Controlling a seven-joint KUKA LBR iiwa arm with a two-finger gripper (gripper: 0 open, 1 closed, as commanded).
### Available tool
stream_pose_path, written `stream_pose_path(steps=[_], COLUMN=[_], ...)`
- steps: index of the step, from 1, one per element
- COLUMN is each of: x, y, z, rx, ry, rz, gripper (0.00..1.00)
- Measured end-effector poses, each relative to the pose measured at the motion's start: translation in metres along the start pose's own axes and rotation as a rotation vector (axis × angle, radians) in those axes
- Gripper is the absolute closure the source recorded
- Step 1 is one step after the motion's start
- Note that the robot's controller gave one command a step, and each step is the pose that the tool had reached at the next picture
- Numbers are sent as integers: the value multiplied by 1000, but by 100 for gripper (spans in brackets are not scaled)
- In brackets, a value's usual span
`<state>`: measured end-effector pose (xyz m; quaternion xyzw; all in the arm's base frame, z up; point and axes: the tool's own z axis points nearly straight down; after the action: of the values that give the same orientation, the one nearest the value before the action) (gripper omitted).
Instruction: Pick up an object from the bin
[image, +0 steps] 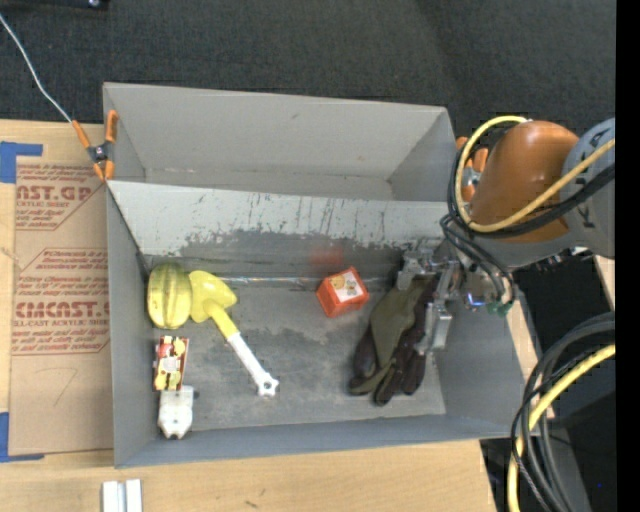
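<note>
Hand (432, 312) over dark glove (390, 345) | bin (280, 130): orange cube (342, 292), yellow squash (169, 295), yellow-white scoop (238, 343)

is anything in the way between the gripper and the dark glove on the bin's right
Nothing visible does. The gripper sits right at the upper edge of the dark glove; the nearest other thing, a small orange box, lies apart to its left.

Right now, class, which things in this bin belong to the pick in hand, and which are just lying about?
In the job: dark glove, at the jaws; grey bin.
Lying about: orange box; yellow scoop; yellow ribbed fruit; red-and-white toy.
</note>
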<state>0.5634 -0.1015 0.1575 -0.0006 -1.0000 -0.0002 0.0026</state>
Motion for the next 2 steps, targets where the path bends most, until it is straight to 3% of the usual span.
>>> stream_pose_path(steps=[1, 2], x=[-2, 46], y=[1, 1], z=[-5, 86], rx=[1, -1], ry=[-7, 0], rz=[-2, -417], gripper=[0, 0])
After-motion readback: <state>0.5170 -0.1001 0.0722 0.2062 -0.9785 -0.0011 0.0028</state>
